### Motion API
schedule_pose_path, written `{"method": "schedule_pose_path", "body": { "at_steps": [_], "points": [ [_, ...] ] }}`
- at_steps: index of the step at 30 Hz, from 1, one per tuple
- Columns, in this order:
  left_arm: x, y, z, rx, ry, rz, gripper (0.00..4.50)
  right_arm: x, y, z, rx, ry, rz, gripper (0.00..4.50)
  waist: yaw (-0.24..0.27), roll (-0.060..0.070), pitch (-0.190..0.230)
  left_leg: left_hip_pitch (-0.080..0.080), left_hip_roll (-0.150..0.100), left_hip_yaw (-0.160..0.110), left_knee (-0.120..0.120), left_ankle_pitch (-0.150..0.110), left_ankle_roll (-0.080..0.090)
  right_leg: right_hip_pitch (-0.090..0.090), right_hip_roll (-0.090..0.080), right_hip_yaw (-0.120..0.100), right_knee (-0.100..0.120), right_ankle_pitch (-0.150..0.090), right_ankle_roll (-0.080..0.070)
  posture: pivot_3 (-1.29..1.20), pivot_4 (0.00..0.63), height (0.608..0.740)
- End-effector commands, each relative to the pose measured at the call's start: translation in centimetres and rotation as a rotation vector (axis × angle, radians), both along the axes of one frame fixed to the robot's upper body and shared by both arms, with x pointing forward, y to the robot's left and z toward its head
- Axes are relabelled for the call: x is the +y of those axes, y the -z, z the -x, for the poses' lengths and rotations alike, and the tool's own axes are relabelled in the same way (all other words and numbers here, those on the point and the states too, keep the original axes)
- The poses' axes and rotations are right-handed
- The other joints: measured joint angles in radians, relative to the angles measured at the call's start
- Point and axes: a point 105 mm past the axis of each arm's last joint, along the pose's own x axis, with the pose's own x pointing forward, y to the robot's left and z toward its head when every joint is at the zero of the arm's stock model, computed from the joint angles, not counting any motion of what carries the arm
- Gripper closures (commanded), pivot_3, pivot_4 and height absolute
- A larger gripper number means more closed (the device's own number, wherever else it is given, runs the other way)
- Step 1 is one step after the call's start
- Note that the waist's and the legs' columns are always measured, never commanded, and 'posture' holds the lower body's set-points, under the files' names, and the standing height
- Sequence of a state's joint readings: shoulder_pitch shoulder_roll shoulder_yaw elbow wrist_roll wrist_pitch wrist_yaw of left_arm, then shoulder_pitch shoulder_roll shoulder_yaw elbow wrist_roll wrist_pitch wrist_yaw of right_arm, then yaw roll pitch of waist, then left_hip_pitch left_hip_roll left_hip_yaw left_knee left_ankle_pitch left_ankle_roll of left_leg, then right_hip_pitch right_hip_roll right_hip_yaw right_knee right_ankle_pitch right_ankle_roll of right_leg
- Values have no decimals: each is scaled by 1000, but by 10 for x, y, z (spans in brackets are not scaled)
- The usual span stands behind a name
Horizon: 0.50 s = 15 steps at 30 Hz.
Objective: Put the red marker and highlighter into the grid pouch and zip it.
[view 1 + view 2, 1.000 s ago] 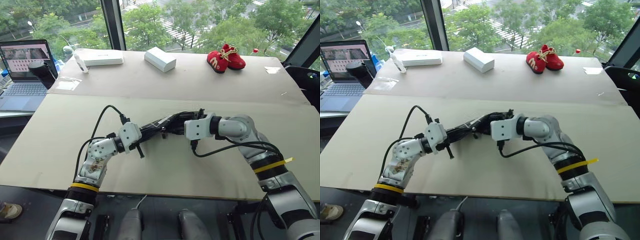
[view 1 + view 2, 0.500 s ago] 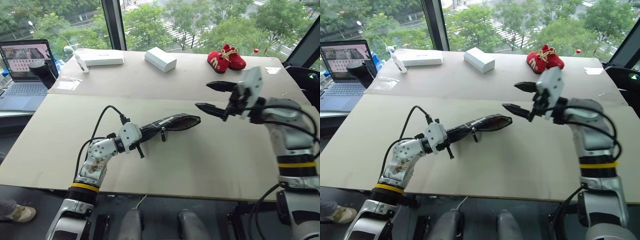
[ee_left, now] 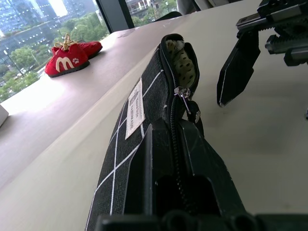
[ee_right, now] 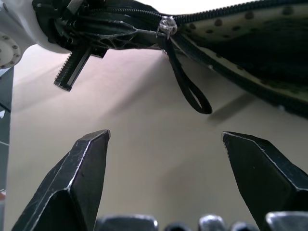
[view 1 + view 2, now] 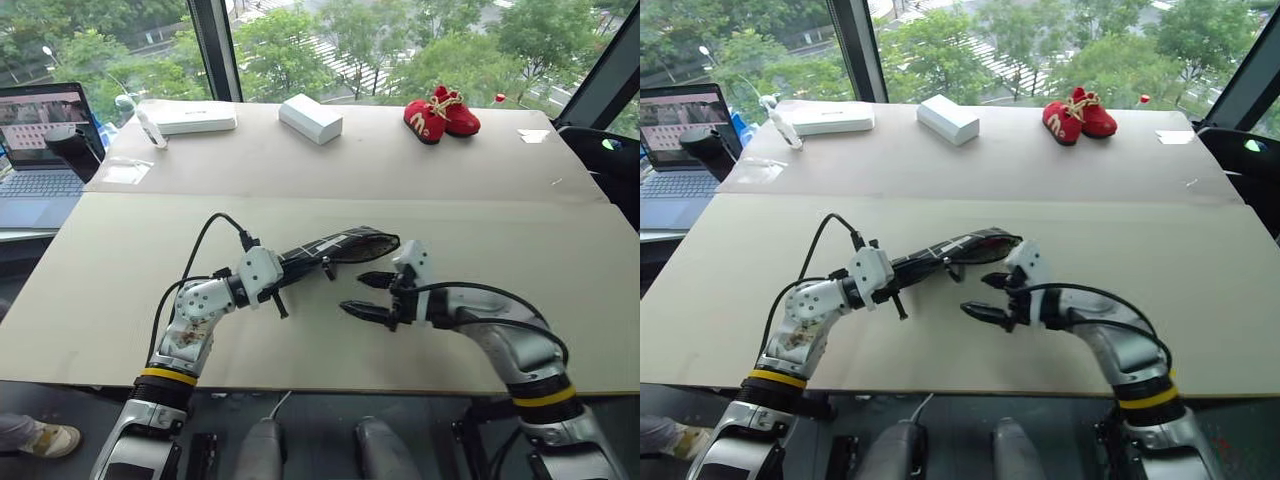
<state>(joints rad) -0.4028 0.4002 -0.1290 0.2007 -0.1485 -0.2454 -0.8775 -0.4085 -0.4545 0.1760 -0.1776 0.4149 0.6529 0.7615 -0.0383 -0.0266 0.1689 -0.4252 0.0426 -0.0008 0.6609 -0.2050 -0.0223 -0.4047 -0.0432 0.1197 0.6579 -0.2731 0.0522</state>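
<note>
One grid pouch (image 5: 335,246) is held above the table (image 5: 150,230) near its centre, clenched at its left end by the left gripper (image 5: 282,270). The right gripper (image 5: 368,294) hovers just nearer, fingers spread, empty. Two red baby shoes (image 5: 438,110) and two white boxes (image 5: 310,118) sit along the far edge.

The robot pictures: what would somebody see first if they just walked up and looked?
First, the grid pouch, held up over the middle of the table by the shut left claw, its mouth gaping open. Right beside it, the right claw is wide open, pointing toward the dangling zipper strap. Then the bright red baby shoes at the table's far edge by the window.
</note>
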Motion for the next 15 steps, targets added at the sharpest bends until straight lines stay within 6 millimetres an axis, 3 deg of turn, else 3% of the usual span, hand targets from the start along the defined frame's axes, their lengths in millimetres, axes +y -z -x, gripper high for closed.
{"method": "schedule_pose_path", "body": {
  "at_steps": [1, 7, 12, 15],
  "points": [
    [-4, -11, 3, -48, 19, 17, 4500, 18, -16, -6, -79, 2, -29, 364, 2, 0, 0, 0, 0, 0, 0, 0, 0, 0, 0, 0, 0, 0, 0, 0, 150, 729],
    [-7, -11, 3, -46, 25, 24, 4500, 41, -26, -13, -109, -5, -66, 364, -1, 0, 0, 0, 0, 0, 0, 0, 0, 0, 0, -1, 0, 0, 0, 0, 150, 729],
    [-7, -10, 3, -45, 25, 26, 4500, 42, -27, -11, -110, -19, -68, 364, 0, 0, 0, 0, 0, 0, 0, 0, 0, 0, 0, -1, 0, 0, 0, 0, 150, 729],
    [-7, -10, 3, -43, 24, 27, 4500, 39, -26, -10, -112, -26, -61, 1308, -1, 0, 0, 0, 0, 0, 0, 0, 0, 0, 0, -1, 0, 0, 0, 0, 150, 729]
  ]
}}
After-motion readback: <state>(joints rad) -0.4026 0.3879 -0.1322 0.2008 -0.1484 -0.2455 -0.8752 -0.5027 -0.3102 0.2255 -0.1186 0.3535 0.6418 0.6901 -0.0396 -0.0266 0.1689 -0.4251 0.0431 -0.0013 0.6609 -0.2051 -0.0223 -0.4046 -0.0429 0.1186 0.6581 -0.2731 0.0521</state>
